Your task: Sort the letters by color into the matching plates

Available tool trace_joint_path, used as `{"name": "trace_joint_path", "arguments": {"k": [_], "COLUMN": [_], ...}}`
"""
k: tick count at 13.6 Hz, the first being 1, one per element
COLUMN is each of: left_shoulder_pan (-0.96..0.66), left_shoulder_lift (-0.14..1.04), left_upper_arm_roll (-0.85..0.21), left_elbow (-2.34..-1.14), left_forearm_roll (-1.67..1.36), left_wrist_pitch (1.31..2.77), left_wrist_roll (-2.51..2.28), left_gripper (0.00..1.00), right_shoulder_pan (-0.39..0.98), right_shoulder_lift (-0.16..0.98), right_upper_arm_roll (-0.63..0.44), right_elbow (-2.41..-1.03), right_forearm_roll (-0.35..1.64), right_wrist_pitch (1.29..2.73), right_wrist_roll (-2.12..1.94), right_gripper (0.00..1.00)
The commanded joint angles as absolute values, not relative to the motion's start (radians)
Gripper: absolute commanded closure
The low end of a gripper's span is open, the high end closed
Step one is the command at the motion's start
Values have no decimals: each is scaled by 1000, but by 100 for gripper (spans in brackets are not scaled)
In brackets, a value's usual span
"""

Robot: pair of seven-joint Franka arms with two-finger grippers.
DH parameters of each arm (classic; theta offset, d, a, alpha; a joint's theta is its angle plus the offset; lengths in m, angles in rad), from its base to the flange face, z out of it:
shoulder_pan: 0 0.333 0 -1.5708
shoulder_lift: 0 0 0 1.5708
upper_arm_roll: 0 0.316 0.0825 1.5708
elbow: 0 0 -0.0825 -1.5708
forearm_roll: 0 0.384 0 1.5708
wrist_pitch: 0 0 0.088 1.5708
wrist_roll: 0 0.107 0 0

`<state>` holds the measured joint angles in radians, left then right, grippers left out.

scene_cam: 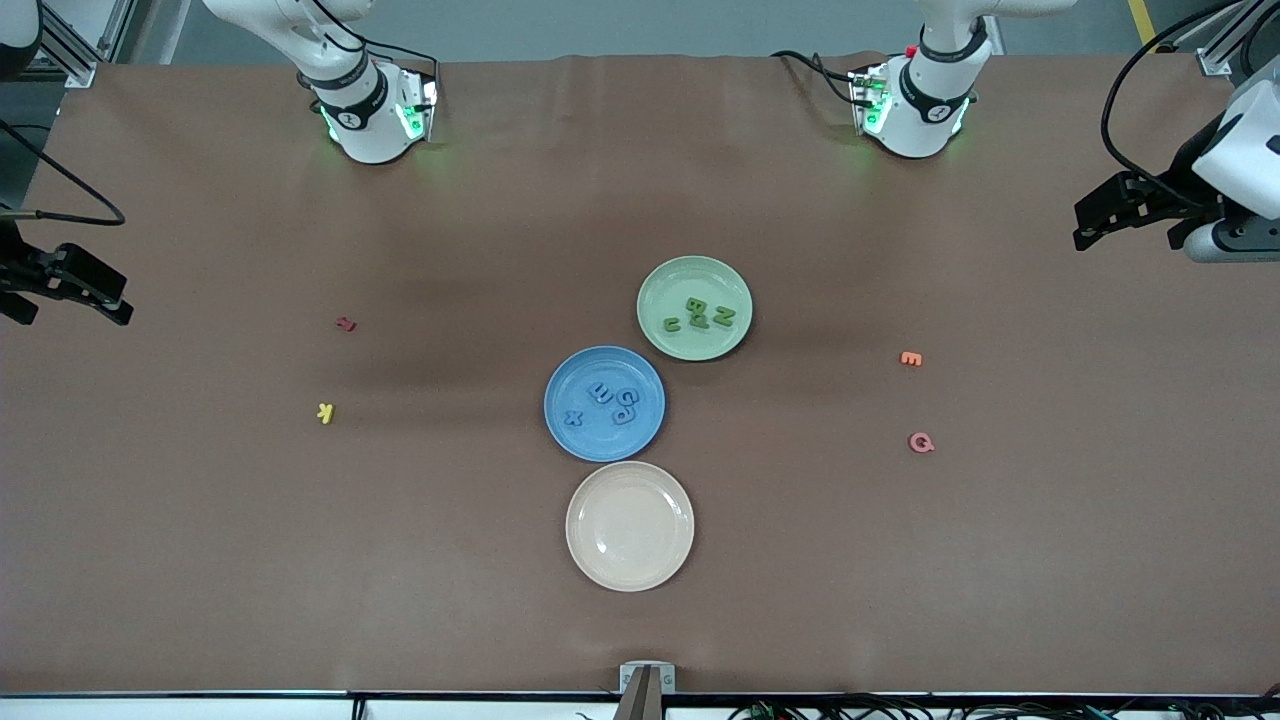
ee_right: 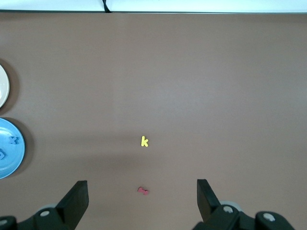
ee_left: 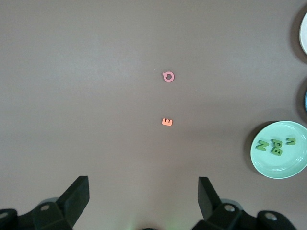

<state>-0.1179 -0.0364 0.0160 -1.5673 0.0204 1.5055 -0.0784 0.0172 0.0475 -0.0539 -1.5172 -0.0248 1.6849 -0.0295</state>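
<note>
Four green letters (scene_cam: 698, 314) lie in the green plate (scene_cam: 666, 280), four blue letters (scene_cam: 604, 403) in the blue plate (scene_cam: 575, 438). The left gripper (ee_left: 144, 201) and right gripper (ee_right: 142, 203) wait with fingers spread, grasping nothing, at the table's ends.

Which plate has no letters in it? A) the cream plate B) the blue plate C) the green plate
A: the cream plate, nearest the front camera, holds nothing, while the blue plate holds blue letters and the green plate holds green letters.
</note>
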Motion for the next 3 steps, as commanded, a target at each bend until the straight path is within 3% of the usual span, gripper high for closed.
{"name": "trace_joint_path", "arguments": {"k": [1,3], "left_shoulder_pan": [-117,-118], "left_shoulder_lift": [-41,-37], "left_upper_arm_roll": [12,12], "left_elbow": [-1562,-1562], "left_forearm_roll": [25,26], "left_wrist_pitch": [1508,1508], "left_wrist_roll": [-60,-57], "left_gripper": [0,0], "right_shoulder_pan": [9,11], "right_shoulder_lift": [55,55], "right_upper_arm_roll": [-49,-49], "right_elbow": [-1493,-1473], "right_forearm_roll": [-35,-41], "right_wrist_pitch": [1674,1672], "right_wrist_roll": [-40,-38], "right_gripper": [0,0]}}
